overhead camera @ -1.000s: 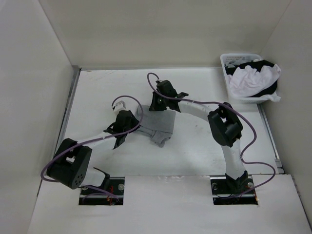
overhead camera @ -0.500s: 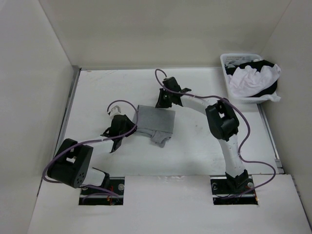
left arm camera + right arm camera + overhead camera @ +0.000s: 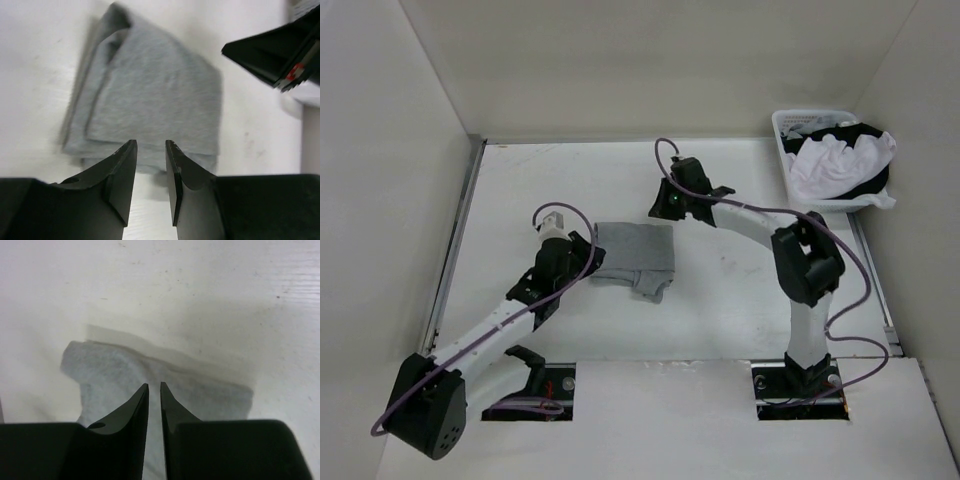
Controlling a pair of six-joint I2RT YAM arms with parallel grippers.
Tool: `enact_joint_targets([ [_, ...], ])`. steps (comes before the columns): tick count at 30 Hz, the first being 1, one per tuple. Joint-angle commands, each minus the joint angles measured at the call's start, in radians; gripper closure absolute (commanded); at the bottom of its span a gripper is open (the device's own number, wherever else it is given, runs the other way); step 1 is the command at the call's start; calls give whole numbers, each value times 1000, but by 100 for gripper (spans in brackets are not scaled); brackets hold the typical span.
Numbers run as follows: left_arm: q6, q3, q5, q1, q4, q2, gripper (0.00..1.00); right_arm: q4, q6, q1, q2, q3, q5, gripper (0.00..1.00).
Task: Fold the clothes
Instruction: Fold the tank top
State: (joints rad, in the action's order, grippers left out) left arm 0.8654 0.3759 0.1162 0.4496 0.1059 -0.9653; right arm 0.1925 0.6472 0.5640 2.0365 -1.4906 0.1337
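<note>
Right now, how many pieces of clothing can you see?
3. A folded grey tank top lies in the middle of the table; a white garment and a black garment are piled in the basket at the far right. More may be hidden underneath.

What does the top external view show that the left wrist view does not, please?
Only the top external view shows the basket at the far right, holding the white garment and the black garment, and both arms down to their bases. Only the left wrist view shows the narrow, empty gap of the left gripper. Both show the folded grey tank top lying on the table, with the right gripper just past its far edge.
</note>
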Motion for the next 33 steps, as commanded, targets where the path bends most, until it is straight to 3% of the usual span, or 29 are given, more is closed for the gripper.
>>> enact_joint_targets([
  [1,0,122,17,25,11,-36,74,-148,-8,9,-182,113,-20,81],
  [7,3,267,-56,-7,231,-376,79,-229,29,59,-283,384,-16,91],
  [13,35,337,-122,-105,388,-637,81,-318,83,96,-279,544,-12,93],
  [21,125,368,-144,-220,486,-832,81,-390,134,110,-295,684,-29,93],
  [27,135,299,-170,-246,526,-730,74,-409,126,110,-338,678,-31,82],
  [33,90,137,-141,-184,511,-414,57,-396,100,106,-476,653,-32,55],
])
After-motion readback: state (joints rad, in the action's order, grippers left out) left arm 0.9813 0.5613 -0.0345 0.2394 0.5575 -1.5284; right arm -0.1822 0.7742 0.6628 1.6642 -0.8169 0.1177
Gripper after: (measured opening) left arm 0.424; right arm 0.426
